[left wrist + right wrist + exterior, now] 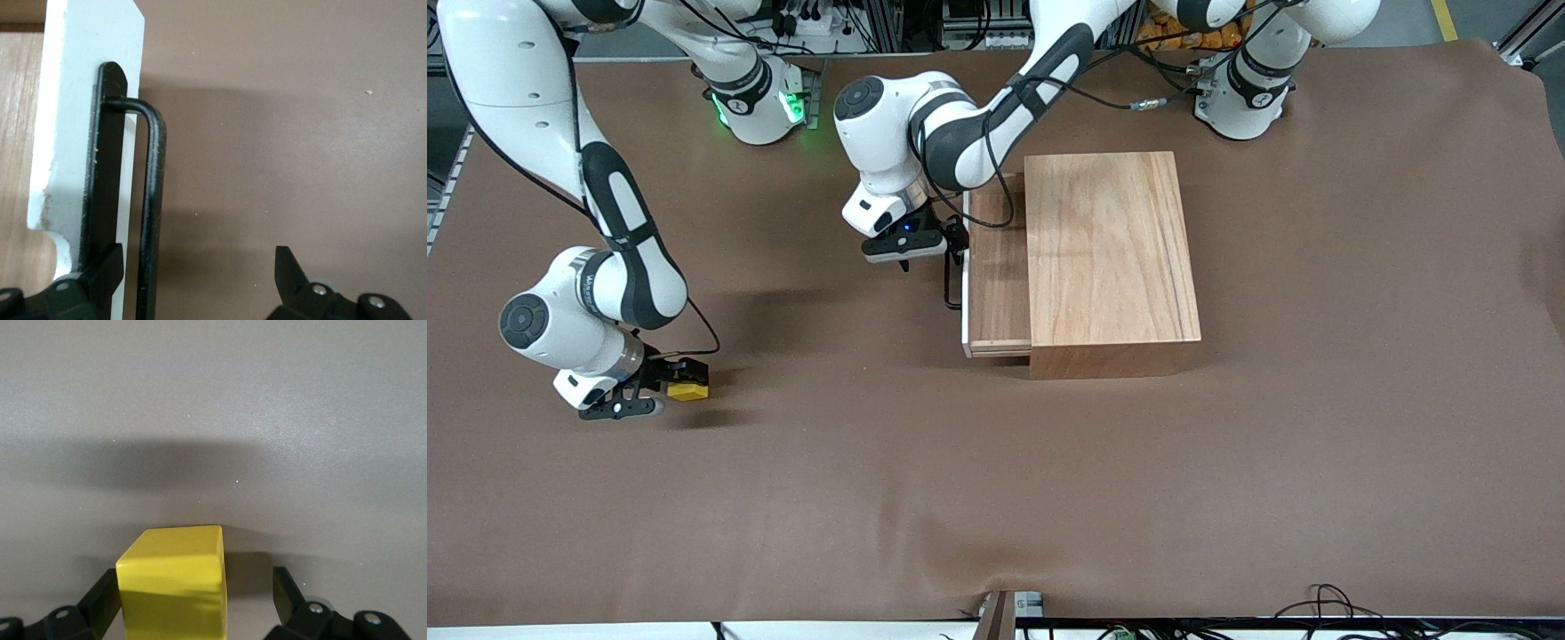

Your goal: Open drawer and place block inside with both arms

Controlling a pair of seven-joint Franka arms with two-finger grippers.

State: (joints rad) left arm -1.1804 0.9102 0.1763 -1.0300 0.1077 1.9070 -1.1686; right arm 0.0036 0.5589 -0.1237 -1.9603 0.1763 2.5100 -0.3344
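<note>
The light-wood box stands mid-table with its drawer slid partly out toward the right arm's end. In the left wrist view the drawer's white front panel carries a black U-shaped handle. My left gripper is open, and the handle bar runs between its fingers, close to one of them and touching neither. The small yellow block rests on the table near the right arm's end. My right gripper is low and open around it, with a gap beside one finger.
A brown mat covers the whole table. The left arm stretches from its base over the box's farther corner. Cables lie off the table's near edge.
</note>
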